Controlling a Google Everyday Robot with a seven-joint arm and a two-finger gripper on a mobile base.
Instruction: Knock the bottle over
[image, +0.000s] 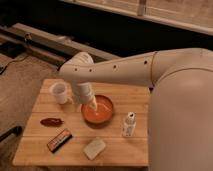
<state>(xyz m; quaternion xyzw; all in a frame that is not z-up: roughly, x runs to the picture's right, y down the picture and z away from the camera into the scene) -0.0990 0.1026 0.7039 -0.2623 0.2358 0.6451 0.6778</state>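
The bottle (129, 125) is small, slim and translucent white with a white cap. It stands upright on the wooden table (120, 150), near its right edge. My gripper (93, 103) hangs from the white arm over the left part of an orange bowl (98, 112). It is well to the left of the bottle and apart from it.
A white cup stands at the back left. A dark red flat object (52, 121), a dark snack bar (59, 140) and a pale sponge (94, 148) lie along the front. My arm's large white body (180, 110) fills the right side.
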